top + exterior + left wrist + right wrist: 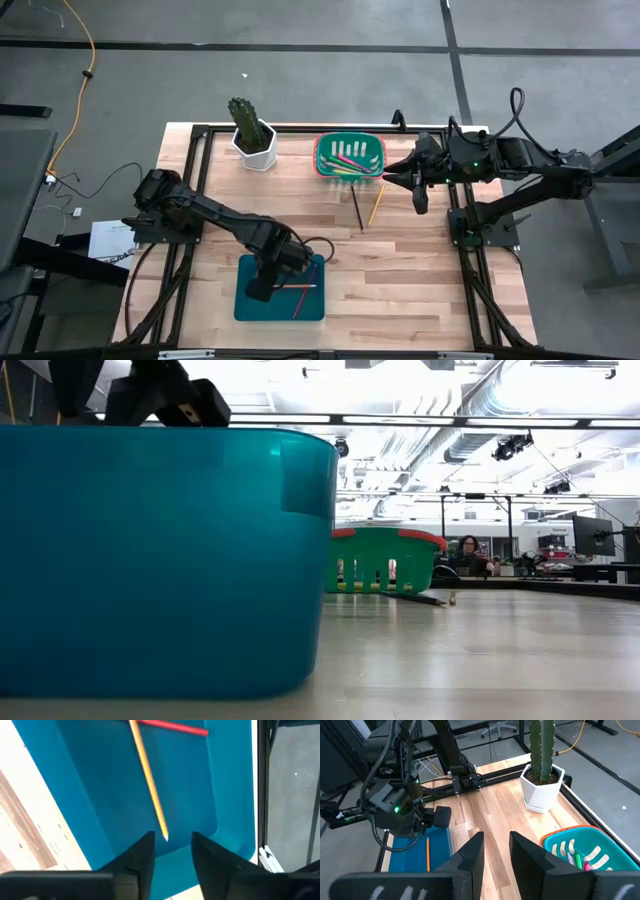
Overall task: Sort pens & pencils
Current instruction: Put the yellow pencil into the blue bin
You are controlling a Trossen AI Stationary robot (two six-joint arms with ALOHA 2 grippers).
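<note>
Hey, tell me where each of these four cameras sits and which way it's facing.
High view: overhead, looking straight down; both arms show, left gripper over the blue rectangular bin.
Low view: at table height, level across the table; blue bin wall fills the near side.
Left wrist view: above the bin, looking down past its open fingers at an orange pencil.
Right wrist view: looks past its own fingers across the table at the left arm.
Shared: the green basket shows in high, low, right wrist.

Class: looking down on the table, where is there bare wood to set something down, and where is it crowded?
Free: the wood right of the blue tray, below the two loose pencils. Crowded: between the cactus pot and green basket, by the right gripper.
</note>
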